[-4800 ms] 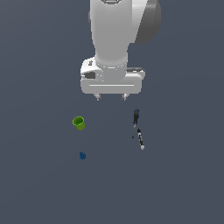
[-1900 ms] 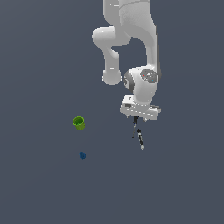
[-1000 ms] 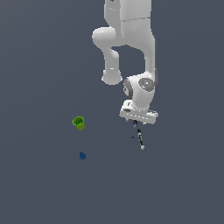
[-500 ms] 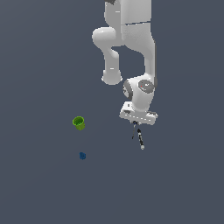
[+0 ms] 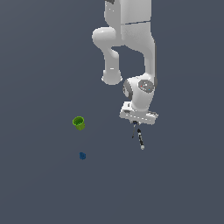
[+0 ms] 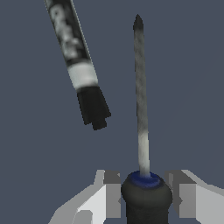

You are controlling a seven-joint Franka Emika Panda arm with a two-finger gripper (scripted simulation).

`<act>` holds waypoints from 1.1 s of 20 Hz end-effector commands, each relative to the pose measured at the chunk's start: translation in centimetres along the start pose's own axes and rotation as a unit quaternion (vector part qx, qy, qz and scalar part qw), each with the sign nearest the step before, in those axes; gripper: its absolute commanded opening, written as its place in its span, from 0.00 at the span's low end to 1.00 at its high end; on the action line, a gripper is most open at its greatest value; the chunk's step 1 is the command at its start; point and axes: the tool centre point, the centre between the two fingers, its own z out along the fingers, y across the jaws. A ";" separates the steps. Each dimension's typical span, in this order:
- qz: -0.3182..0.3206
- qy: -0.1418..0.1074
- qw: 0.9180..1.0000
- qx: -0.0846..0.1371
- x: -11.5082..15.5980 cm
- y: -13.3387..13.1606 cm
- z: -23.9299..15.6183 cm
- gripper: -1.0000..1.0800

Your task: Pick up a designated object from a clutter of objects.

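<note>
The screwdriver (image 6: pixel 141 100) has a dark blue-black handle and a thin metal shaft. In the wrist view its handle sits between my two fingers, which press on it from both sides. My gripper (image 6: pixel 146 186) is shut on the handle. In the exterior view my gripper (image 5: pixel 136 124) is low over the floor, and only a thin dark piece of the screwdriver (image 5: pixel 133 132) shows under it. The black-and-white marker (image 6: pixel 76 61) lies beside the shaft, apart from it. It also shows in the exterior view (image 5: pixel 140 140), just below my hand.
A green cup (image 5: pixel 78 123) stands toward the exterior view's left. A tiny blue block (image 5: pixel 82 155) lies below the cup in that view. Both are well away from my gripper. The floor is a plain dark grey surface.
My arm swung toward the exterior view's right and came down over the screwdriver and marker. In the last half second it barely moved. The cup, block and marker stayed put.
</note>
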 end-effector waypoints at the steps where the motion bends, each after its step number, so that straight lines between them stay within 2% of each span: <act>1: 0.000 0.000 1.000 0.000 0.0 0.1 -0.4 0.00; 11: 0.000 0.001 1.000 0.000 0.0 1.0 -4.7 0.00; 22: 0.000 0.000 1.000 0.001 -0.1 2.7 -14.0 0.00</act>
